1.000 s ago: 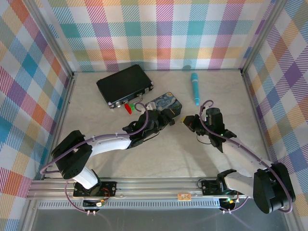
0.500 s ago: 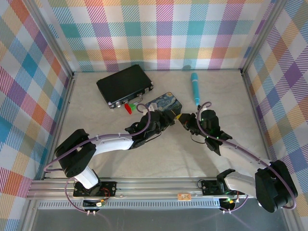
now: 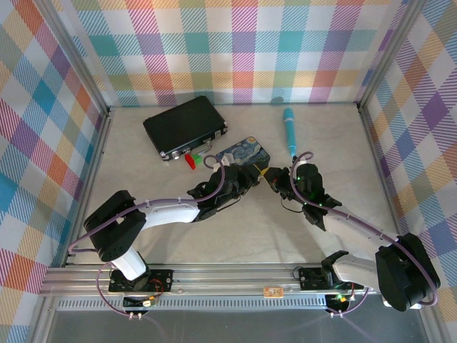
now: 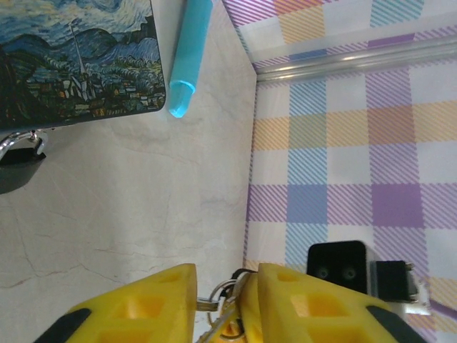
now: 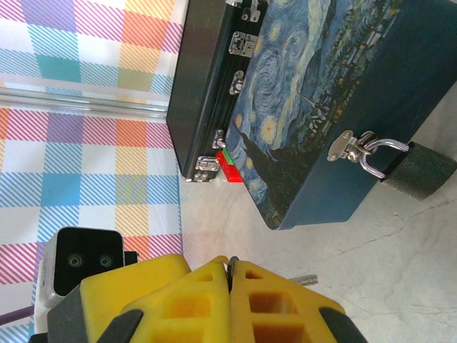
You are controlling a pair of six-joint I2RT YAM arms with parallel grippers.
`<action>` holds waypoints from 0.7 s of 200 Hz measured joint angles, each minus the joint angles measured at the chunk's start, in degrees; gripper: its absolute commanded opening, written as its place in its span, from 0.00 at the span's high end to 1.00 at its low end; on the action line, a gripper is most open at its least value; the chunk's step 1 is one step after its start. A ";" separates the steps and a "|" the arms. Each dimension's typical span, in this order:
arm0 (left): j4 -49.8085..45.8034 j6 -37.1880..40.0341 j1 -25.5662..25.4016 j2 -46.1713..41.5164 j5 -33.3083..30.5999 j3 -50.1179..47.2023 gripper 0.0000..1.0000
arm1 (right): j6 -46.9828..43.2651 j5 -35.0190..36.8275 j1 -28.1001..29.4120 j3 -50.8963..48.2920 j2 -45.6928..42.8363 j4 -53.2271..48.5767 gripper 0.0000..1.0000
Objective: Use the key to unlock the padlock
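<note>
The small dark-grey padlock [image 5: 420, 171] hangs by its silvery shackle from the latch of the blue starry-night tin [image 5: 335, 93]; it also sits at the left edge of the left wrist view [image 4: 18, 163]. My two grippers meet tip to tip just in front of the tin [image 3: 243, 152]. The left gripper [image 4: 227, 286] [image 3: 251, 174] is closing on the silvery key [image 4: 203, 306] and its ring [image 4: 223, 291] between its fingers. The right gripper [image 5: 230, 266] [image 3: 270, 176] is shut on a thin dark edge of the same bunch. The key's tip [image 5: 307, 280] pokes out beside its finger.
A black case [image 3: 184, 125] with silver latches lies at the back left. Red and green bits [image 3: 190, 161] sit by its near edge. A teal pen [image 3: 289, 132] lies to the right of the tin. Checked walls enclose the table on three sides.
The right gripper has moved left and slightly back until its tip meets the left gripper by the tin. The left arm has barely shifted.
</note>
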 measured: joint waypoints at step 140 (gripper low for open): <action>2.89 -0.02 0.90 1.53 1.18 -0.20 1.00 | -2.25 0.76 0.11 -0.46 -0.22 -1.92 0.53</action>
